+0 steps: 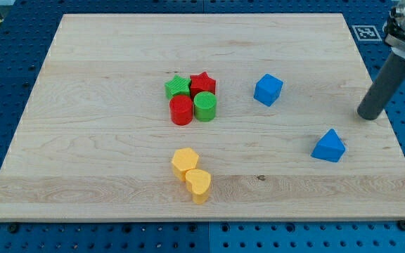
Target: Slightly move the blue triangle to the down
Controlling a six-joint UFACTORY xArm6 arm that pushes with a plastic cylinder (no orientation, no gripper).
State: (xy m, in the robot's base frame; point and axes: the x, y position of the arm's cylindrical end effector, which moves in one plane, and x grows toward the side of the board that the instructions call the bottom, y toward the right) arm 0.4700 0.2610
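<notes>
My rod comes in from the view's upper right, leaning slightly, and my tip [368,114] sits right at the right edge of the wooden worktop [118,176]. No gripper here, just the bare rod, touching no block. A black-and-white square marker [365,32] shows beside the worktop's top right corner; no readable writing on it. The blue triangle [328,146] lies below and a little left of my tip, near but apart. The blue cube [268,90] is further left. In the middle, green star [178,87], red star [203,83], red cylinder [181,110] and green cylinder [205,107] huddle together. Below them, yellow hexagon [185,162] touches yellow heart [198,185].
</notes>
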